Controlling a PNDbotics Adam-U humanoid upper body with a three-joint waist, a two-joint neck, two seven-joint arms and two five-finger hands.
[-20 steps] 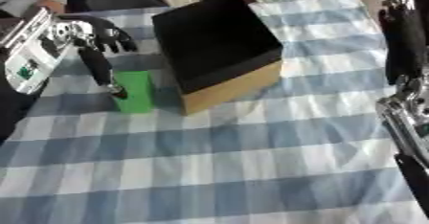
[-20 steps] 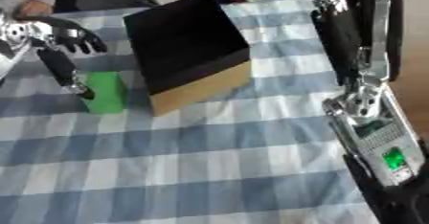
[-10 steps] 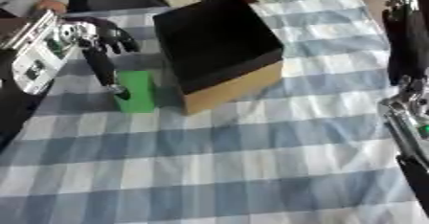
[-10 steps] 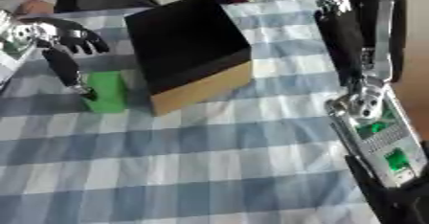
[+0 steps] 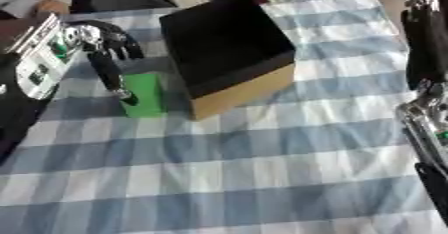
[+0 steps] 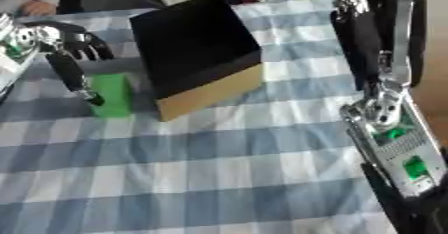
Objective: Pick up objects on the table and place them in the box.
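L hand (image 5: 103, 43) is seen at upper left, one finger stretched down, tip touching the green block (image 5: 143, 95); other fingers curled, nothing gripped. Block lies flat on the checked cloth (image 5: 262, 168), just left of the box (image 5: 229, 53). R arm is shown fuller in right eye view; R hand's fingers can't be told.
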